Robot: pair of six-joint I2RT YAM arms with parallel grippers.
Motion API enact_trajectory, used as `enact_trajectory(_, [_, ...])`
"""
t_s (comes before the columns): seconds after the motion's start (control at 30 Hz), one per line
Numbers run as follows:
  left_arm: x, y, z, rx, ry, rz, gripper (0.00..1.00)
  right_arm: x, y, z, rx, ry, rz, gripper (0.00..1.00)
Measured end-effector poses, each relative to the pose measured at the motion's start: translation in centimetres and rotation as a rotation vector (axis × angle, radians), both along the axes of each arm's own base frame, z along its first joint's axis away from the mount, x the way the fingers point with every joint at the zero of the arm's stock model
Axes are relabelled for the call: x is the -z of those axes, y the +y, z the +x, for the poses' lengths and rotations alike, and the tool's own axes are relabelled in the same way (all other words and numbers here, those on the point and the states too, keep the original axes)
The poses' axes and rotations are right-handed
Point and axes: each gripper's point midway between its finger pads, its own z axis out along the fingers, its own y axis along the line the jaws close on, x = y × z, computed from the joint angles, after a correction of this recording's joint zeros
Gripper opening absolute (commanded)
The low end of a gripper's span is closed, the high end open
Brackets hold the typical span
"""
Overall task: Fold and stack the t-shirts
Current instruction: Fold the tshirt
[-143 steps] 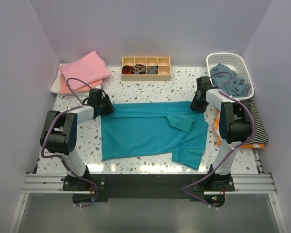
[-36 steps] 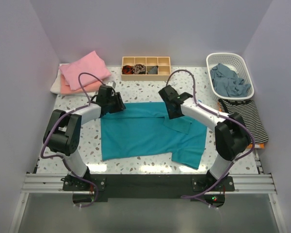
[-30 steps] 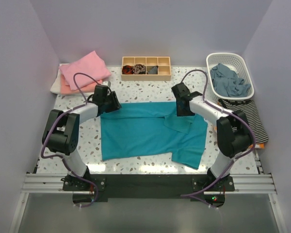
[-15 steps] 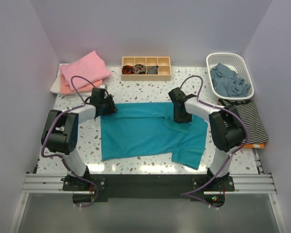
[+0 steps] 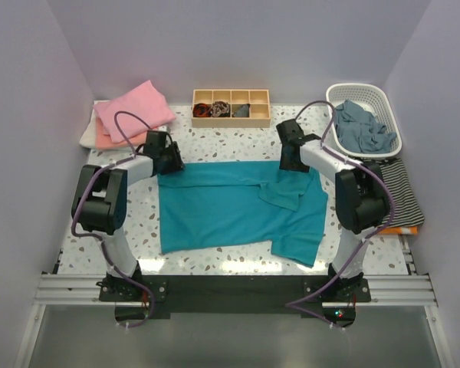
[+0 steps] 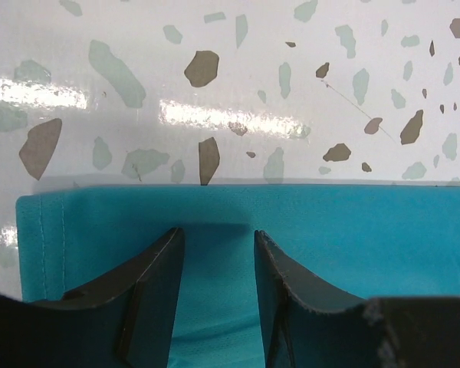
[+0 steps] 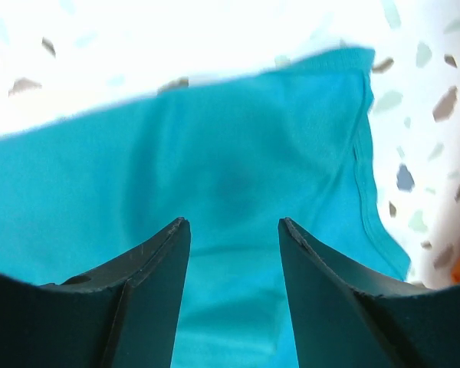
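Right gripper [image 7: 231, 224] shifted out to the teal t-shirt's [image 5: 230, 207] far right edge, jaws apart over cloth. Left gripper [image 6: 217, 233] also parted, over far left corner. Shirt lies spread mid-table [image 5: 238, 146].

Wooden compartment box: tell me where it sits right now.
In the top view the wooden compartment box sits centre at the table's far edge, between the folded pink t-shirt on the left and the white plastic laundry basket on the right.

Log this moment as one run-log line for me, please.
stage: pre-grasp | left gripper: open, over teal t-shirt far-left corner | right gripper: open, over its far-right edge | grasp: none yet
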Motion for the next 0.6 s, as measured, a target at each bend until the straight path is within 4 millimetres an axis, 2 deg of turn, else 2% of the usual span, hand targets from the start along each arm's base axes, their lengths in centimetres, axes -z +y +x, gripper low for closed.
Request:
enact_trajectory(0.07, [0.2, 0.0, 0.2, 0.001, 0.004, 0.001, 0.47, 1.0, -0.2, 1.0, 0.014, 0.004, 0.000, 0.54])
enact_trajectory(0.17, [0.3, -0.2, 1.0, 0.001, 0.000, -0.001, 0.47, 3.9, -0.8, 1.6, 0.035, 0.061, -0.007, 0.54])
enact_trajectory(0.37, [0.2, -0.7, 4.4, 0.008, -0.028, -0.002, 0.47, 3.9, -0.7, 4.8, 0.061, 0.030, 0.032, 0.54])
enact_trajectory(0.6, [-0.2, -0.9, 11.1, 0.025, -0.099, 0.012, 0.47, 3.8, -0.4, 9.6, 0.061, -0.021, 0.107, 0.54])
